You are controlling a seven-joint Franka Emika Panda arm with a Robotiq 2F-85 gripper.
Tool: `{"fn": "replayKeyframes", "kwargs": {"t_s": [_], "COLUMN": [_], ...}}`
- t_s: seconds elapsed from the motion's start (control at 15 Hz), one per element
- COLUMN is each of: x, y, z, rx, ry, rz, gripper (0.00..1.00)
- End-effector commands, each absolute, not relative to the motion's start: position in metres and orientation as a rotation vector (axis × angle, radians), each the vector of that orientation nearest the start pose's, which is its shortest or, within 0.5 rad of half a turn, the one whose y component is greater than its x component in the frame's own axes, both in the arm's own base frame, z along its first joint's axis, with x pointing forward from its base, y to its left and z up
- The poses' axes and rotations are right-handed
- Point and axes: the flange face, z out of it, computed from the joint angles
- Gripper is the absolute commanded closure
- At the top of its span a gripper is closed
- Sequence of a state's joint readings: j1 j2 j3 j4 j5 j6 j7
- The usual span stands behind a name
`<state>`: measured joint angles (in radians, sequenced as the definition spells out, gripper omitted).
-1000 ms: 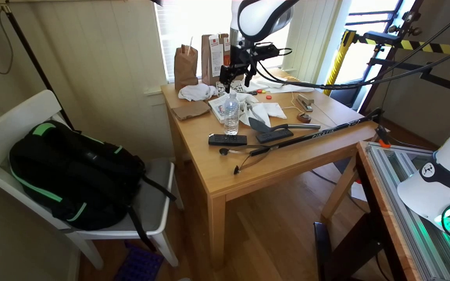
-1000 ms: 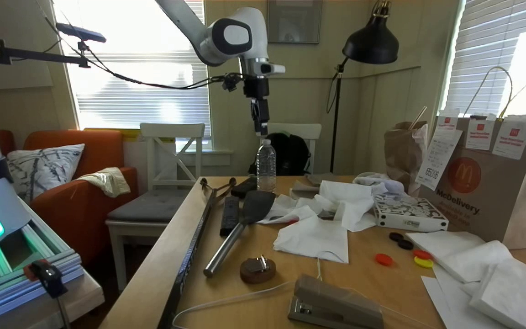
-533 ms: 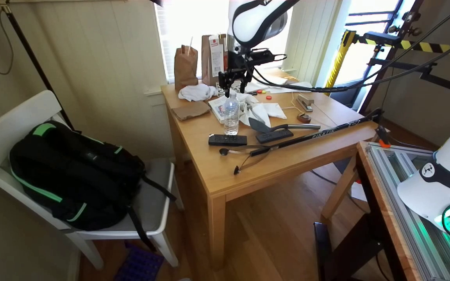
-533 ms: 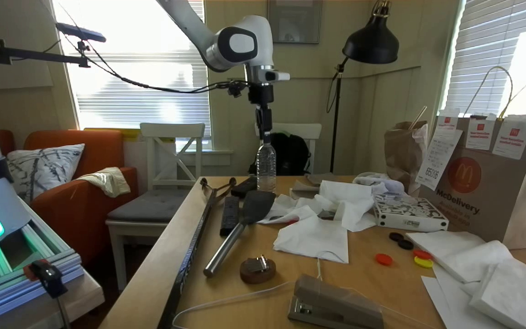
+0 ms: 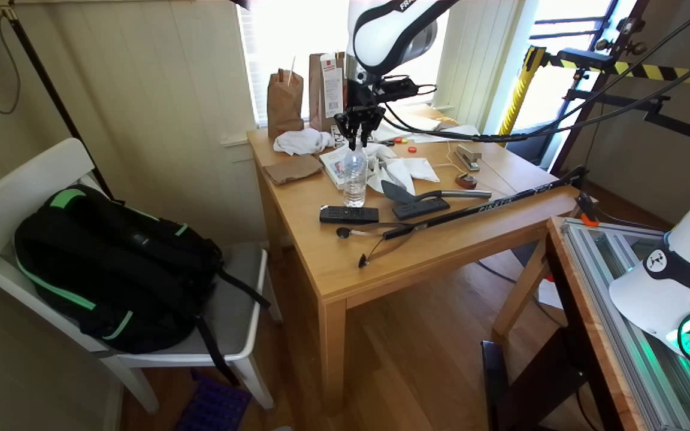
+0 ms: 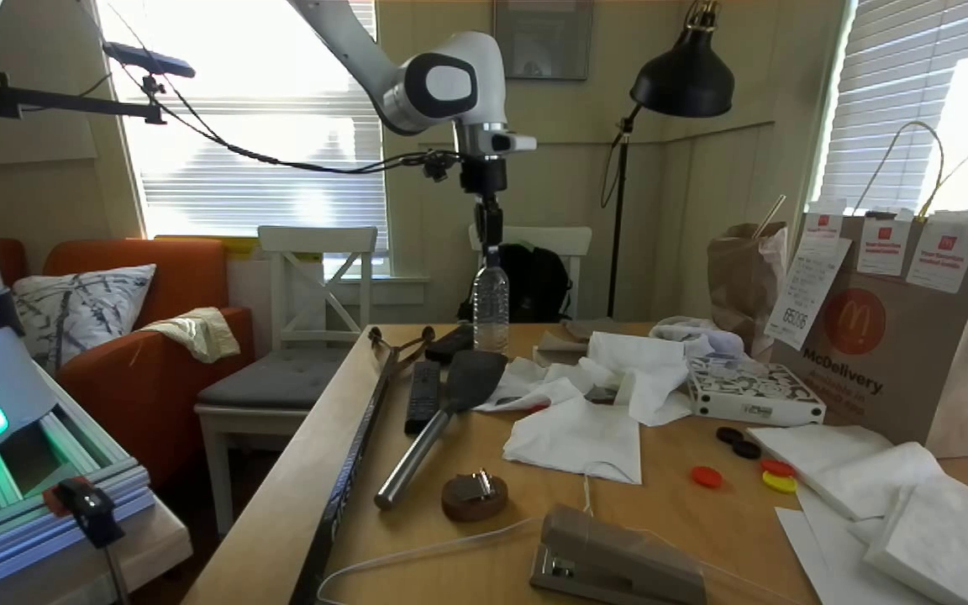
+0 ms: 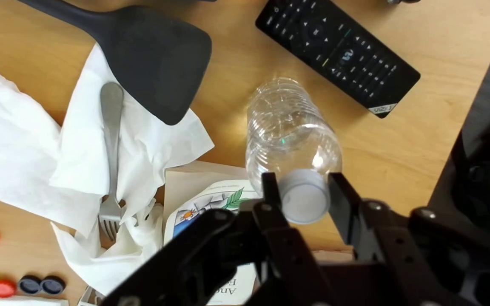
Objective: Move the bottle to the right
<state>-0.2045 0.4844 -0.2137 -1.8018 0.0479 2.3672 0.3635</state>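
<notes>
A clear plastic bottle point(image 5: 354, 182) with a pale cap point(image 7: 306, 197) stands upright on the wooden table point(image 5: 321, 263), in both exterior views. From above, my gripper point(image 7: 302, 177) has one finger on each side of the cap, close against it, and looks shut on the bottle's top. In an exterior view the gripper point(image 6: 491, 245) points straight down over the bottle point(image 6: 491, 307), which rests on the tabletop. The fingertips point(image 5: 352, 144) hide part of the cap in that side of the scene.
Beside the bottle lie a black remote point(image 7: 337, 55), a black spatula point(image 7: 155, 59), white napkins point(image 7: 28, 148) and a book point(image 7: 228, 199). A second remote point(image 6: 423, 397) and a long black reacher tool point(image 5: 489, 205) lie nearby. Paper bags point(image 6: 879, 336) stand at one side; a stapler point(image 6: 618, 555) sits farther along.
My gripper has come down a little onto the bottle's top, and its fingers have drawn together around the cap. The bottle stands where it was.
</notes>
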Motion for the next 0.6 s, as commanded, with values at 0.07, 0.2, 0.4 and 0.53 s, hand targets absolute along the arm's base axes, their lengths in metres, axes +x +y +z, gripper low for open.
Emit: {"fn": "replayKeyframes", "kwargs": {"t_s": [0.07, 0.2, 0.4, 0.53], "x": [0.615, 0.606, 0.578, 0.553], "y": [-0.259, -0.260, -0.282, -0.303], "z": [0.301, 0.331, 0.376, 0.401], "rx": [-2.939, -2.943, -2.931, -2.914], "ry": [1.243, 1.236, 1.256, 1.314], "rz": [-0.159, -0.163, -0.116, -0.069], "gripper": [0.92, 0.92, 0.92, 0.92]}}
